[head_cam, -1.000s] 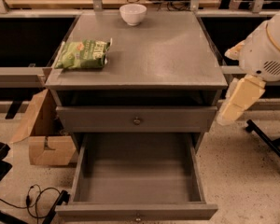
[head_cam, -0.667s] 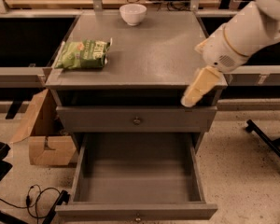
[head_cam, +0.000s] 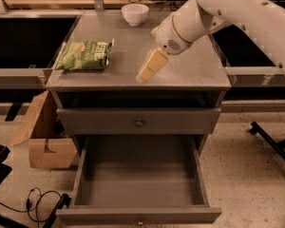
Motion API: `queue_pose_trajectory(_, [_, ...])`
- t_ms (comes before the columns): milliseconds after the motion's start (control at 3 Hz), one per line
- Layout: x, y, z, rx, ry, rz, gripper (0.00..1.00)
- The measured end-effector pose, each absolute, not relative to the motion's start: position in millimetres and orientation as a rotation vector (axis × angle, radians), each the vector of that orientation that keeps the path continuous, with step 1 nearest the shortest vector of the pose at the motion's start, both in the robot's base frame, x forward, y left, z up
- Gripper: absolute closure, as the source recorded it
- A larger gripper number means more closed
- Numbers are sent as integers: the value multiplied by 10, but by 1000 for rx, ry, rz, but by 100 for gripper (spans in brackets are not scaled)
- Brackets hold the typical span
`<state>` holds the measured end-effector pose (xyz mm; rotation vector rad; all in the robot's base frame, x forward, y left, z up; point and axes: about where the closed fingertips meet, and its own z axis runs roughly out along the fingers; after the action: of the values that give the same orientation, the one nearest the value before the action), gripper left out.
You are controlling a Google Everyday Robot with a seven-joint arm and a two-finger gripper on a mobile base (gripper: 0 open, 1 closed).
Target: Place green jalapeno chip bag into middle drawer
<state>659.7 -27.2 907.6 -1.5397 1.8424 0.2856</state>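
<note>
Grey cabinet (head_cam: pixel 194 75), front view. A white bowl (head_cam: pixel 135 13) stands at the back edge of its top, and the green jalapeno chip bag (head_cam: pixel 84 56) lies flat near the front-left corner. The gripper (head_cam: pixel 148 69) hangs low over the front middle of the top, right of the bag and apart from it; it stands fully open. The upper drawer (head_cam: pixel 180 121) is shut, while the middle drawer (head_cam: pixel 99 215) below is pulled out, its grey floor showing. A cardboard box (head_cam: pixel 42 141) and a cable (head_cam: pixel 38 198) lie on the floor at left.

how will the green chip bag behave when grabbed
Probably light and floppy: the green chip bag looks puffy and crinkled, so it may crumple. Its film could slip on the smooth cabinet top. The pincer hovers apart, further right.
</note>
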Motion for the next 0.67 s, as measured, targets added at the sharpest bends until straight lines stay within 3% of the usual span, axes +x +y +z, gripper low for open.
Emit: queue_pose_trajectory(667, [6881,-150,9067,-1520,1809,289,0])
